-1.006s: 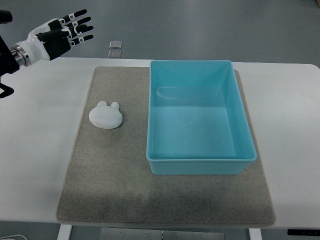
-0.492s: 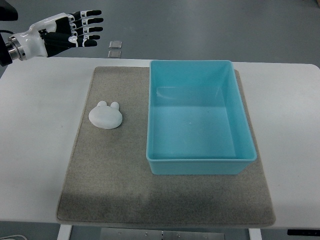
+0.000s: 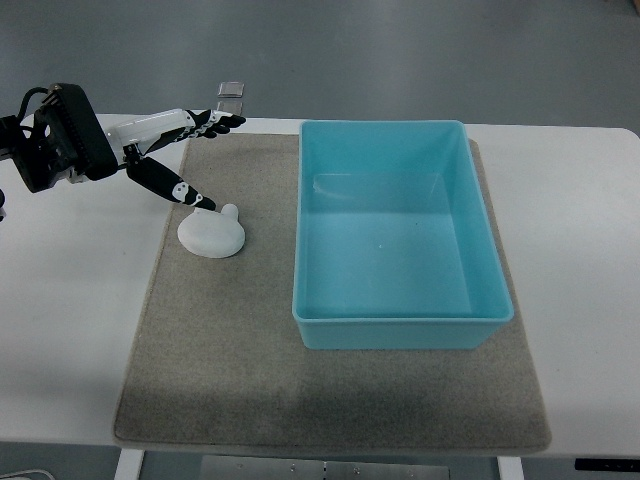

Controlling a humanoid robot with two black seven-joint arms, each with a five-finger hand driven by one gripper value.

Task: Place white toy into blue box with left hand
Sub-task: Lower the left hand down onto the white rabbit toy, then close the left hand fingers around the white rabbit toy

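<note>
A white rabbit-shaped toy lies flat on the grey mat, left of the blue box. My left hand reaches in from the left edge and hovers just above and behind the toy. Its fingers are stretched out toward the box and its thumb points down at the toy's ears. The hand is open and holds nothing. The box is an open-topped rectangular tub with nothing in it. The right arm does not show.
The mat covers the middle of a white table. Two small pale squares lie on the floor beyond the table's far edge.
The left hand has come down and forward from high at the far left to just over the toy, and turned so the thumb points down. Toy and box have not moved.
</note>
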